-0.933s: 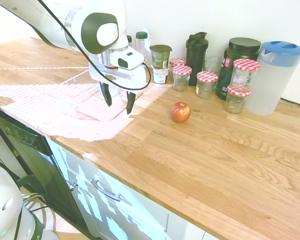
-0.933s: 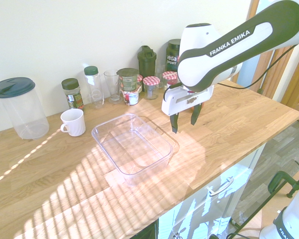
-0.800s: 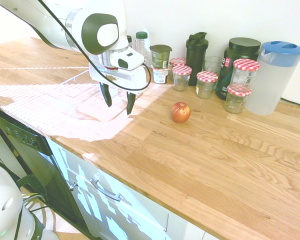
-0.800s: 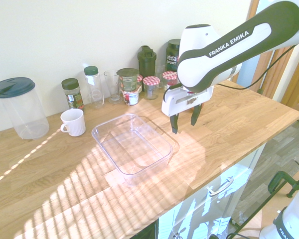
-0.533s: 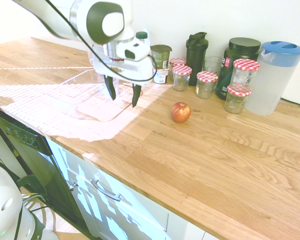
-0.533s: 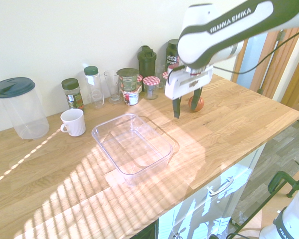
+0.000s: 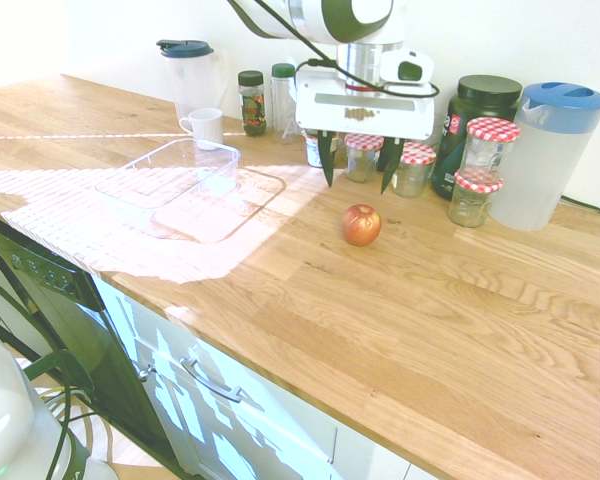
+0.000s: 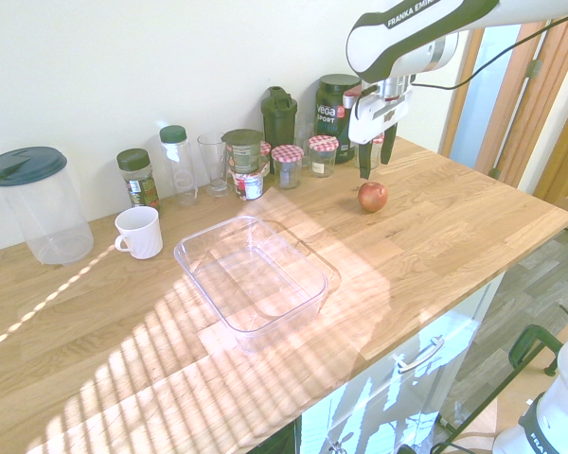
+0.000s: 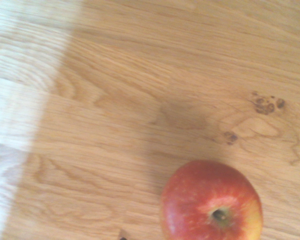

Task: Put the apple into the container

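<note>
The small red-orange apple [image 7: 361,224] [image 8: 372,197] lies on the wooden worktop, stem up, and fills the lower part of the wrist view [image 9: 211,201]. My gripper [image 7: 358,167] [image 8: 374,161] hangs open just above and slightly behind the apple, fingers pointing down with nothing between them. The container [image 7: 170,172] [image 8: 252,274], a shallow clear plastic box, stands empty on the sunlit part of the worktop, well away from the apple.
Along the wall stand red-checked-lid jars [image 7: 414,166], a dark shaker bottle [image 8: 278,115], a dark tub [image 7: 485,104], glasses, spice bottles, a white mug [image 8: 138,232] and two lidded clear pitchers [image 7: 552,152] [image 8: 38,202]. The worktop's front edge [image 7: 280,385] drops to cabinets.
The arm has swung away from beside the container, rising and travelling across the worktop to hang over the apple. The fingers stayed open throughout. Apple and container have not moved.
</note>
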Controlling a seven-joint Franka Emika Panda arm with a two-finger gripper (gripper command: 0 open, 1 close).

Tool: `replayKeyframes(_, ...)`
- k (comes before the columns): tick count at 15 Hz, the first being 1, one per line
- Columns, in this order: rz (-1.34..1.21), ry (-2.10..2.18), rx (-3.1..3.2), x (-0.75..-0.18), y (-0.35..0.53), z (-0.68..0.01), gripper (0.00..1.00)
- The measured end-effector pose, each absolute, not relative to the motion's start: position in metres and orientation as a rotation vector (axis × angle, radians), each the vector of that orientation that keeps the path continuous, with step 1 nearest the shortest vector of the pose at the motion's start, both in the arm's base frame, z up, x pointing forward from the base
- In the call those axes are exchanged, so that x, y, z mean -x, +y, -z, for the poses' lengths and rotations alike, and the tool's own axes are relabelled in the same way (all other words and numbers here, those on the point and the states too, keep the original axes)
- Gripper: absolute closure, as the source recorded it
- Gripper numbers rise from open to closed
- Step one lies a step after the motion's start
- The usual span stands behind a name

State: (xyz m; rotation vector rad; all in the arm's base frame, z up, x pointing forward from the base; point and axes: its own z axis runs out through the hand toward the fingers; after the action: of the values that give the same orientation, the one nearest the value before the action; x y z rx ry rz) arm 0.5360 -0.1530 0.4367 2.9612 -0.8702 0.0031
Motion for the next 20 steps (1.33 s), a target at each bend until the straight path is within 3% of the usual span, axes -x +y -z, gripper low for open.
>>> replayKeyframes(9, 0.137, -0.873, -2.971, -0.549, -0.161, -0.378, 0.00)
replayKeyframes(10, 0.147, -0.872, -2.970, -0.549, -0.161, -0.375, 1.00)
replayKeyframes(20, 0.177, -0.868, -2.988, -0.539, -0.159, -0.350, 1.00)
